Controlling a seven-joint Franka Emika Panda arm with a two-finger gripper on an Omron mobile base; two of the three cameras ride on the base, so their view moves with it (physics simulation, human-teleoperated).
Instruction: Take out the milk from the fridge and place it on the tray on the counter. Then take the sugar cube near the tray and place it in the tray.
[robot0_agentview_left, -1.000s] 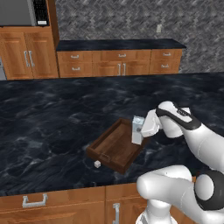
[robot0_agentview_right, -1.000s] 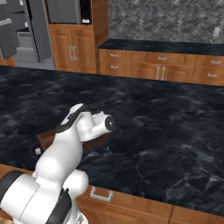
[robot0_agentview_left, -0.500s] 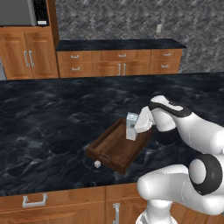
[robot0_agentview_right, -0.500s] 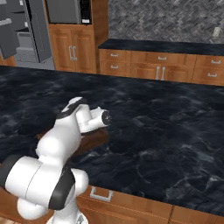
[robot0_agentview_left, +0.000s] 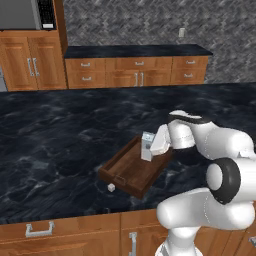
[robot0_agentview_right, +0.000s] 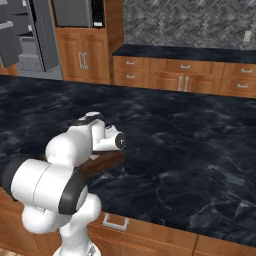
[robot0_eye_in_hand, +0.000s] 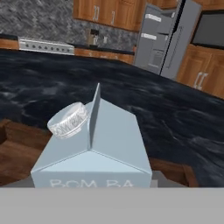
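Fridge (robot0_agentview_right: 35, 37): seen at the far left, door swung open.
Counter (robot0_agentview_left: 60, 145): black marble, tray carried on it.
Tray (robot0_agentview_left: 131, 168): set near the front edge.
Gripper (robot0_agentview_left: 151, 146): closed around the milk, held over the tray.
Milk (robot0_agentview_left: 146, 145): upright between the fingers.
Sugar cube (robot0_agentview_left: 111, 187): left on the counter, just beside the tray's near end.

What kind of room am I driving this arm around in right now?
A home kitchen, rendered. A black marble-veined counter runs over orange-brown wooden cabinets, a grey steel fridge stands with its door open, and a microwave sits built in above.
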